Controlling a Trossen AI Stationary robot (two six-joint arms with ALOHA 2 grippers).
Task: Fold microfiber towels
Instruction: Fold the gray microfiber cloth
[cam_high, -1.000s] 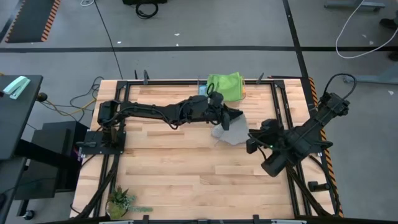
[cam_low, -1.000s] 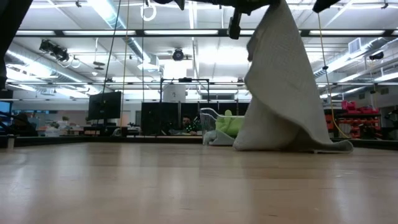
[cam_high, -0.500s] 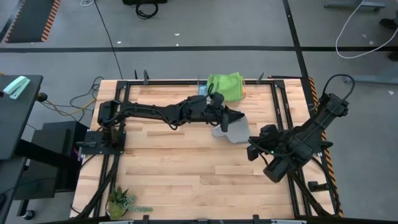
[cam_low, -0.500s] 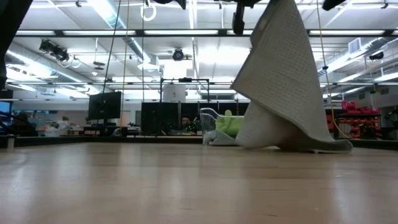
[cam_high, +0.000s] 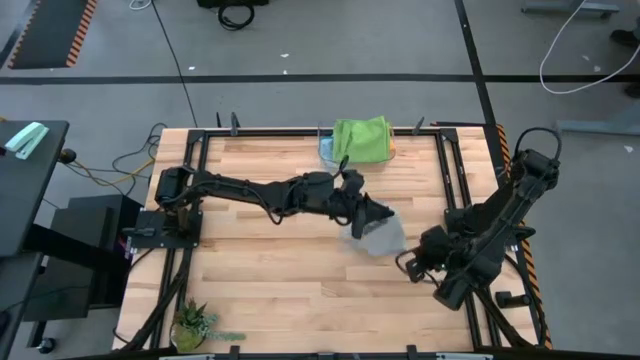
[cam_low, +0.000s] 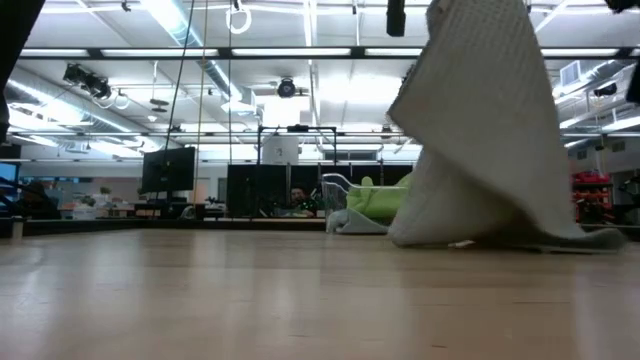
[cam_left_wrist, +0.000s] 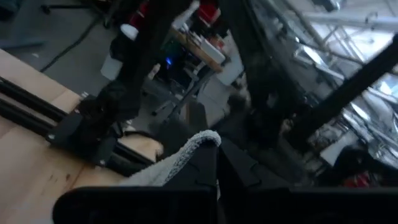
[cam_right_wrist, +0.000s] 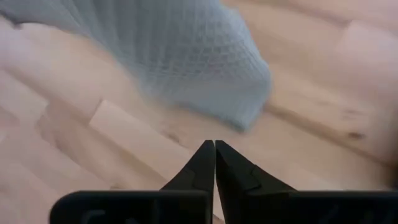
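Note:
My left gripper is over the table's right half, shut on the light grey towel. In the low view the grey towel hangs like a tent from the picture's top down to the table. My right gripper is shut and empty, just off the towel's near right side; in its wrist view its fingertips point at the towel's lower end on the wood. The green towel lies on a pile at the far edge, with a blue edge and an orange edge showing under it. My left gripper pinches an upper bunch of the grey towel between its two fingers; a small tip of cloth sticks out past the fingertips. One layer or several, I cannot tell. The towel hangs below the gripper, and its lower end lies on the table.
A dark frame runs along the table's right and far sides. A small green plant stands at the near left corner. Bare wood lies to the near left of the grey towel.
My left gripper has gone toward the table's near edge and a little right, still shut on the grey towel. The towel's upper part has gone with it and its lower end has dragged along the table. My right gripper has drawn back toward the near edge.

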